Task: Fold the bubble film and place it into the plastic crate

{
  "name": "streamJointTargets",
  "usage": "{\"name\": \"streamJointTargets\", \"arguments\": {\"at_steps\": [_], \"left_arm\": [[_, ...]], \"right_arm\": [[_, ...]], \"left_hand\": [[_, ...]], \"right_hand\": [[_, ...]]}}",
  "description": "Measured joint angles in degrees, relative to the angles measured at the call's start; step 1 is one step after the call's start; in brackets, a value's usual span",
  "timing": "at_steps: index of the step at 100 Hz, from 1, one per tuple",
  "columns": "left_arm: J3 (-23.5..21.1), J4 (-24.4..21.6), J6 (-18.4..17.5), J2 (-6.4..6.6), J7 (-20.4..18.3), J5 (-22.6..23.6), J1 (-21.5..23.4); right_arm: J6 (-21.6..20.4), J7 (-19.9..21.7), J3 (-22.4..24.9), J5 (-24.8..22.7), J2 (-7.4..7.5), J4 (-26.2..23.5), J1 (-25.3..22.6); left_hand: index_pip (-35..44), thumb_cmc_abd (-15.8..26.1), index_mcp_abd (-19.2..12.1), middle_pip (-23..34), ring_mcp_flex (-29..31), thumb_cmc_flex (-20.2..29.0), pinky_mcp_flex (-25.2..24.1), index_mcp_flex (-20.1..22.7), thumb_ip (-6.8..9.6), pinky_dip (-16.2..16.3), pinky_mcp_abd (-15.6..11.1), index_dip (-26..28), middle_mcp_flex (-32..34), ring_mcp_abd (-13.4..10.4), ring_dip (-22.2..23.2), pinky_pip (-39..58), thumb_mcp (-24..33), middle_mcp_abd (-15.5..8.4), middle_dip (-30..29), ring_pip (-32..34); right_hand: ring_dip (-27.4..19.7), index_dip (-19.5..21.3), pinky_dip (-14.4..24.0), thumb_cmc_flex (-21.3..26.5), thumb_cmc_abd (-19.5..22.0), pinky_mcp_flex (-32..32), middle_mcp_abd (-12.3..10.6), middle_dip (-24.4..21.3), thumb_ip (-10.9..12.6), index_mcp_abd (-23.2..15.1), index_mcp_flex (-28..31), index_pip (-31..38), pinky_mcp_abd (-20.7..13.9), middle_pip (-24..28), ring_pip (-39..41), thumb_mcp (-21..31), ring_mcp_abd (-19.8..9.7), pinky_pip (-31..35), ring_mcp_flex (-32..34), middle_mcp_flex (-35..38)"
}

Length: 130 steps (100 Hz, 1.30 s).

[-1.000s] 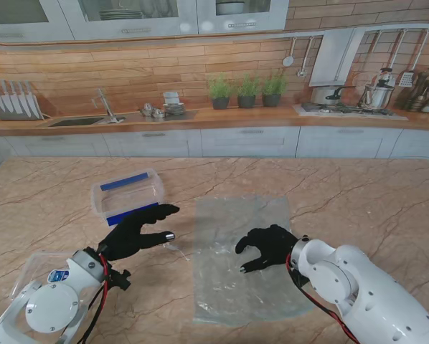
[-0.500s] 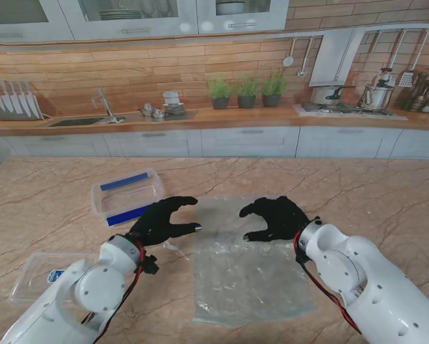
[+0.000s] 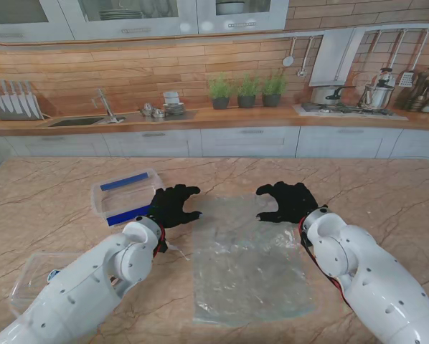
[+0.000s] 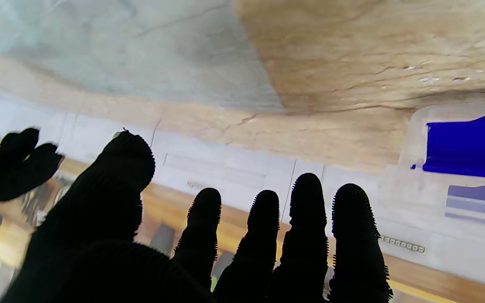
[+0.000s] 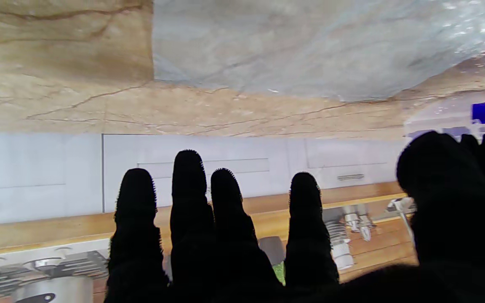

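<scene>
The clear bubble film [image 3: 247, 261] lies flat and unfolded on the marble table in the stand view. Its far corners show in the left wrist view [image 4: 133, 54] and the right wrist view [image 5: 310, 46]. My left hand [image 3: 173, 206] hovers open by the film's far left corner, fingers spread. At the far right corner my right hand [image 3: 288, 202] is open too, holding nothing. The clear plastic crate [image 3: 127, 197] with blue strips stands just left of my left hand; its blue part [image 4: 470, 145] appears in the left wrist view.
A clear lid or flat container [image 3: 35, 276] lies near the table's front left, partly under my left arm. A kitchen counter with sink, plants and pots runs behind the table.
Both hands have moved away from me, from the film's middle edges up to its far corners. The film and crate have not moved.
</scene>
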Motion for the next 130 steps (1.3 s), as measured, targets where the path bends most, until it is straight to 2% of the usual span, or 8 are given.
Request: {"name": "streamJointTargets", "arguments": {"at_steps": [20, 38, 52, 69, 77, 99, 109, 130], "left_arm": [[7.8, 9.6, 3.1, -2.62, 5.3, -1.5, -6.2], [13.3, 14.6, 4.3, -4.75, 3.4, -4.4, -10.5], [15.8, 17.3, 5.1, -6.12, 2.5, -4.9, -12.7], [19.0, 19.1, 6.5, -6.72, 0.7, -5.0, -14.4], [19.9, 20.6, 6.5, -7.11, 0.5, -4.8, -15.0], [22.8, 22.9, 6.5, -7.79, 0.2, -4.3, -17.4], [23.5, 23.7, 6.5, -8.12, 0.2, -4.3, -17.9], [25.3, 23.8, 8.0, -8.36, -0.7, -3.5, -19.0]], "right_arm": [[2.4, -1.6, -1.9, 1.4, -0.56, 3.6, 1.6], [5.8, -5.2, -3.6, 1.7, -1.11, 6.3, 2.9], [8.4, 0.7, -3.5, 5.9, -1.27, 6.2, 3.5], [10.2, -3.9, -7.4, 6.4, -1.70, 11.5, 7.3], [11.2, -3.6, -9.2, 6.4, -1.83, 14.0, 9.5], [13.4, -2.8, -15.5, 6.4, -1.85, 19.5, 15.0], [14.2, -2.6, -18.6, 6.6, -1.85, 21.6, 17.0], [15.9, -2.9, -24.7, 7.9, -2.31, 26.1, 20.6]], "left_hand": [[1.2, -0.1, -0.3, 3.3, 0.1, -1.6, 0.6, -3.6, 0.00, 0.0, -0.1, -1.5, -1.4, 0.0, 2.3, 2.9, 2.0, 0.0, 3.5, 3.6], [1.2, -0.1, -0.3, 3.6, 0.2, -2.4, 0.6, -4.3, 0.00, 0.0, -0.1, -2.1, -2.7, 0.0, 2.9, 4.2, 2.0, 0.0, 4.2, 4.5], [1.3, -0.2, -0.2, 4.1, 0.2, -2.9, 0.8, -5.0, 0.00, 0.0, -0.1, -2.8, -3.0, 0.0, 3.0, 4.2, 2.0, 0.0, 4.4, 5.0], [1.3, -0.2, -0.2, 4.1, 0.2, -3.0, 0.8, -5.0, 0.00, 0.0, -0.1, -3.4, -3.6, 0.0, 3.0, 4.2, 2.0, 0.0, 4.8, 5.0], [1.4, -0.2, -0.2, 4.2, -1.2, -3.0, 0.8, -5.1, 0.00, 0.0, -0.1, -3.5, -3.6, -1.2, 6.0, 4.2, 2.0, 0.0, 4.8, 7.7], [1.4, 0.4, -0.2, 4.2, -0.4, -4.5, 0.8, -5.6, -0.21, 0.0, -0.1, -3.5, -3.6, -0.8, 5.5, 4.2, 2.3, 0.0, 4.9, 7.8], [1.5, 0.5, 0.0, 4.2, -0.4, -5.5, 0.8, -5.8, -0.24, -0.2, -0.1, -3.6, -3.6, -0.7, 5.4, 4.2, 2.3, 0.0, 4.9, 7.7], [1.5, 1.3, 3.6, 4.8, 1.1, -8.5, 0.8, -6.0, -0.77, -0.9, -0.1, -5.8, -3.6, -0.7, 3.9, 4.2, 4.8, 0.0, 4.9, 7.4]], "right_hand": [[0.4, 0.0, 0.0, 0.0, -1.1, 0.0, 0.0, 0.0, 0.0, 0.0, 0.0, 1.1, 0.0, 1.2, 0.8, 0.1, 0.0, 0.0, 0.0, 0.0], [0.4, 0.0, 0.0, 0.0, -1.7, 0.0, 0.7, 0.1, 0.0, 0.1, -0.8, 1.6, 0.0, 2.0, 2.0, 0.5, 0.0, 0.0, -0.1, -0.3], [0.4, 0.0, 0.0, 0.0, -1.7, -0.8, 0.7, 0.1, 0.0, 0.1, -2.1, 1.5, 0.0, 2.1, 2.1, 0.9, -0.1, 0.0, -0.7, -2.0], [0.4, -0.3, 0.0, 0.6, -4.0, -0.8, 0.7, 0.1, 0.0, 0.1, -4.3, 1.2, 0.0, 2.0, 2.1, 1.5, -0.1, 0.3, -0.7, -3.3], [0.4, -0.6, 0.0, 1.3, -5.3, -0.8, 0.7, 0.1, 0.0, 0.1, -4.7, 1.1, 0.0, 2.3, 2.6, 1.6, -0.1, 0.6, -1.3, -3.9], [0.7, -2.6, 0.0, 3.3, -8.1, -1.5, 0.8, 0.7, 0.0, 0.2, -7.0, 1.7, 0.0, 4.5, 5.1, 1.8, -0.4, 2.0, -1.9, -5.5], [0.7, -4.2, 0.0, 3.5, -8.8, -2.2, 0.8, 0.7, 0.0, 2.7, -7.5, 2.1, 0.0, 5.7, 6.0, 3.3, -0.5, 3.4, -2.5, -6.3], [1.3, -7.1, -1.4, 3.1, -9.9, -2.9, 1.5, 1.4, -0.7, 8.7, -6.7, 2.6, -0.1, 8.0, 8.2, 5.8, -0.8, 6.5, -3.6, -7.5]]}}
